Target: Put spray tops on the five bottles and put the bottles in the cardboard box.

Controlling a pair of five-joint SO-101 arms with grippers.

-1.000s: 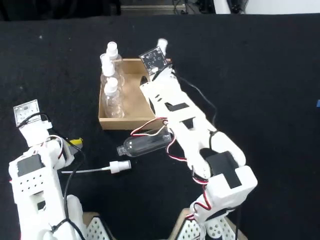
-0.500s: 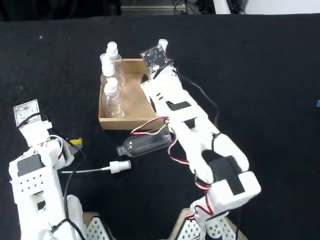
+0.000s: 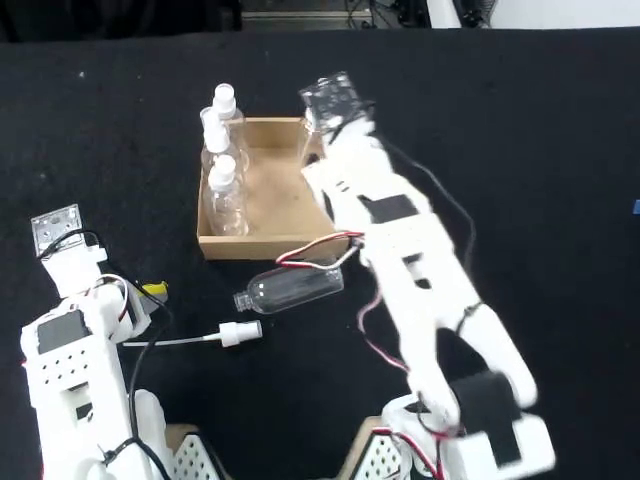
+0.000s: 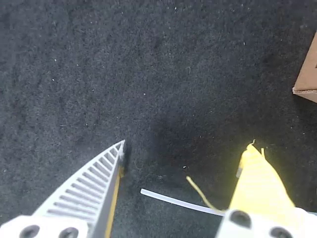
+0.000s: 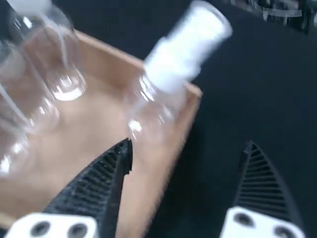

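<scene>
**While four bottles sit in the box, the fifth lies capless outside it**

As I look down over the black-covered table (image 3: pixel 520 150), my right arm (image 3: pixel 400 230) stretches from six o'clock up toward twelve. My left arm (image 3: pixel 70 350) stays folded low at about eight o'clock.

The cardboard box (image 3: pixel 275 205) sits at roughly eleven o'clock from the table's middle. Three capped bottles (image 3: pixel 222 190) stand in a row along its nine-o'clock wall. A fourth capped bottle (image 5: pixel 173 74) is at the box's one-o'clock corner, just beyond the tips of my right pincer (image 5: pixel 187 148). That pincer is spread wide and holds nothing.

At six o'clock of the box, on the cloth, the fifth bottle (image 3: pixel 300 283) lies on its side without a top, its bare neck pointing to nine o'clock. The loose spray top (image 3: pixel 240 332) lies near it at seven o'clock. Its thin tube (image 4: pixel 178 202) runs off toward nine o'clock and ends on the cloth between the parted fingers of my left pincer (image 4: pixel 187 148), which grips nothing.
</scene>
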